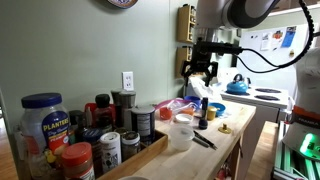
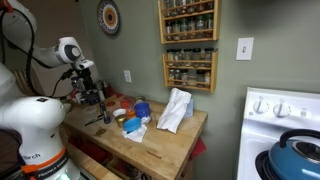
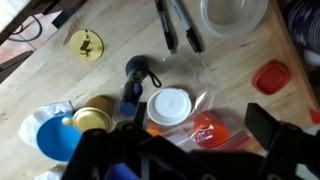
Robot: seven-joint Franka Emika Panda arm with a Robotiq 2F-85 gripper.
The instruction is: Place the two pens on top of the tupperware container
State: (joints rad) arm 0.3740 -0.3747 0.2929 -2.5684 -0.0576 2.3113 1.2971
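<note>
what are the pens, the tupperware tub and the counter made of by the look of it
Two pens: dark, slightly shiny, likely plastic, too small to confirm. Tupperware container: translucent whitish plastic; its wall looks milky, not opaque. Counter: pale wood, streaky grain, matte.

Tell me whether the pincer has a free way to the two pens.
Probably yes. The two pens lie side by side on the bare counter beside the tupperware container, with nothing over them. The pincer hangs open above the clutter and looks free to shift across and descend.
</note>
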